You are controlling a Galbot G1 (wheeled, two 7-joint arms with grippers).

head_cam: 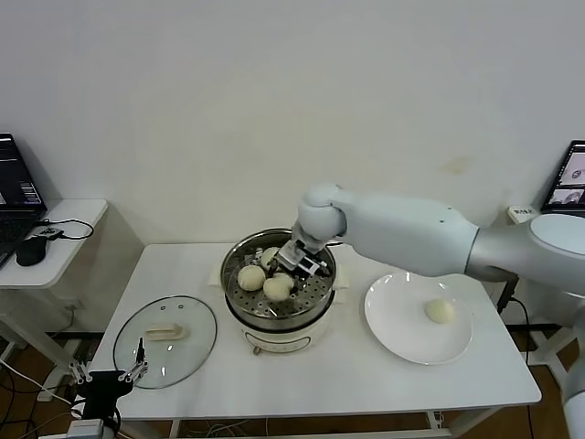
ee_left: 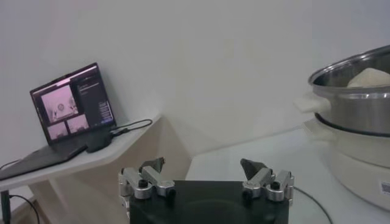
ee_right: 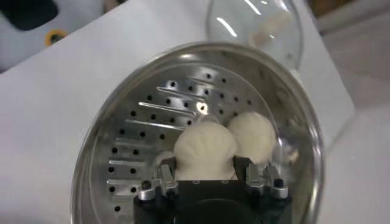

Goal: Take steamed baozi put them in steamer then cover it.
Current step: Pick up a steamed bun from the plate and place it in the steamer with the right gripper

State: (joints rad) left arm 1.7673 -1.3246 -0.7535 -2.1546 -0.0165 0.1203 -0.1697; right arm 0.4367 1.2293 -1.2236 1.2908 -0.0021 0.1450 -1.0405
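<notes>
The right tool reaches down into the round shiny steel steamer, and in the right wrist view its two fingers stand on either side of a smooth cream-white bun, close against it; whether they press it or have just let go I cannot tell. The left tool is held level well above the desk top at the near left edge of the white desk, its fingers spread wide and holding nothing. Counted from the head view, there are four small round dough buns: three inside the steamer, namely one on the left, one toward the front and one at the back, and a fourth alone on the flat white round plate, which lies on the desk to the right of the steamer. Their skin is matt and smooth, pale cream, dome-shaped. The steamer's tray is bright metal pierced with rows of small holes, and the pot sits on a cream-white base. One round clear glass lid with a metal rim and a cream-white rectangular handle lies flat on the desk left of the steamer, apart from it. A laptop stands open on a side table farther left.
</notes>
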